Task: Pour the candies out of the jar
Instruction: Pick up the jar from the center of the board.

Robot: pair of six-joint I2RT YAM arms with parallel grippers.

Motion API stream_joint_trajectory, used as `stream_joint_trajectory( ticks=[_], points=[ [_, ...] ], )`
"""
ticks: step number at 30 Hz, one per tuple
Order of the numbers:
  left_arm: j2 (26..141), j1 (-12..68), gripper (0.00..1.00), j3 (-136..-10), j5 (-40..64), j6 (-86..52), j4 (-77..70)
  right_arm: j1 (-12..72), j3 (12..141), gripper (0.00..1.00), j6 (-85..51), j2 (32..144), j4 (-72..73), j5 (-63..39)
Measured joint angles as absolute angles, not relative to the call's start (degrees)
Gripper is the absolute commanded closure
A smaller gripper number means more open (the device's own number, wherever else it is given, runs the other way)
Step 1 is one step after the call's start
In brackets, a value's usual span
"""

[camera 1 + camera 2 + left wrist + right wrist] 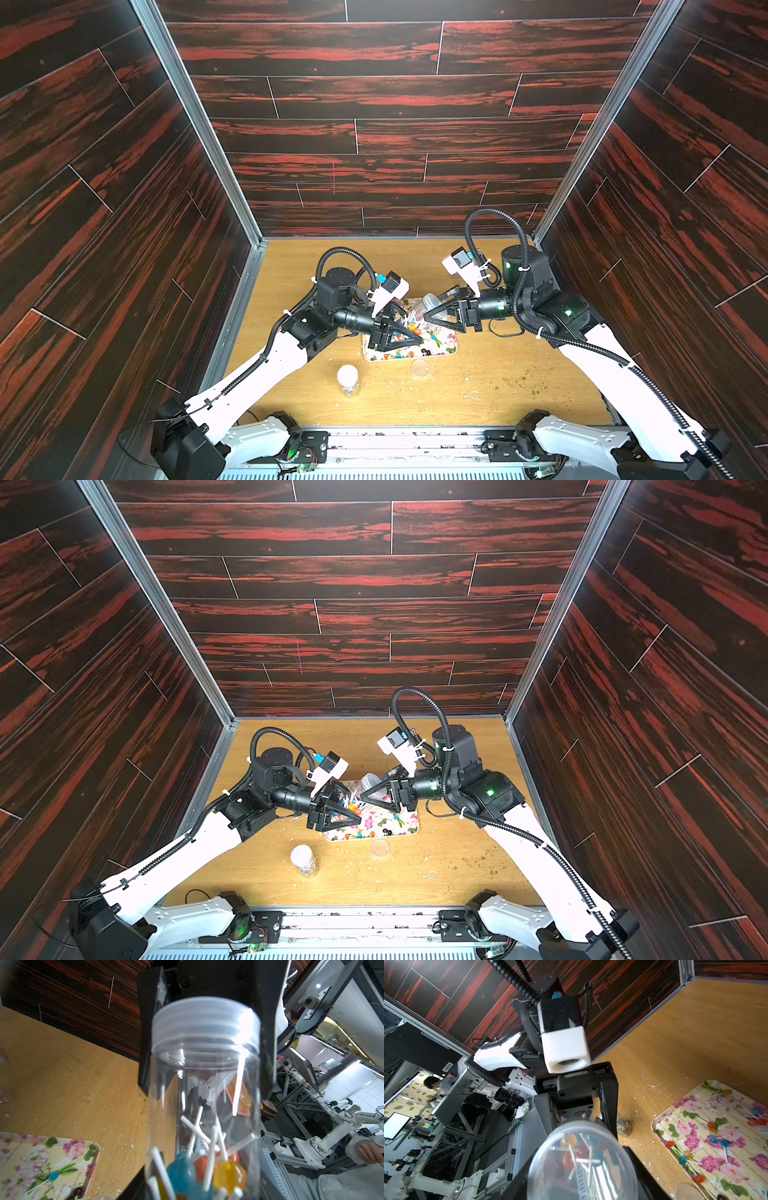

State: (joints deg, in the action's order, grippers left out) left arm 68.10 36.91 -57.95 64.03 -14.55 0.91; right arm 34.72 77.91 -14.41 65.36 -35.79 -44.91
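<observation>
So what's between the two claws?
A clear jar of lollipops spans the gap, right claw on its lid, left claw round its body; both wrist views show it.

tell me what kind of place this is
Probably a robotics lab test cell: a wooden tabletop walled by wood-print panels on aluminium posts, two white robot arms mounted at its front, and, in the wrist views, more robot arms and a monitor beyond.

No legible text, brand or number anywhere; barcode sticker (447, 1067) on a dark panel (425, 1051), unreadable.
</observation>
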Motion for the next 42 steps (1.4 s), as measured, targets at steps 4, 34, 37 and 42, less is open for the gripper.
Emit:
stream_joint_trajectory(
  ticks=[4,34,37,42],
  points=[
    [68.9,36.99,0.43,-58.74,64.31,-13.58,1.91,34.57,78.06,0.65,-14.35,65.36,-36.29,-44.6],
    [66.96,38.63,0.48,-51.37,40.66,-15.42,-9.3,34.76,77.12,0.08,-32.56,60.88,-32.34,-18.41],
    [66.3,39.48,0.48,-51.18,37.08,-13.41,-10.81,34.76,80.38,0.1,-33.56,62.28,-32.62,-15.86],
    [66.24,41.85,0.48,-51.18,30.37,-8.64,-11.92,34.76,85.43,0.15,-34.33,65.08,-32.71,-13.3]
  ],
)
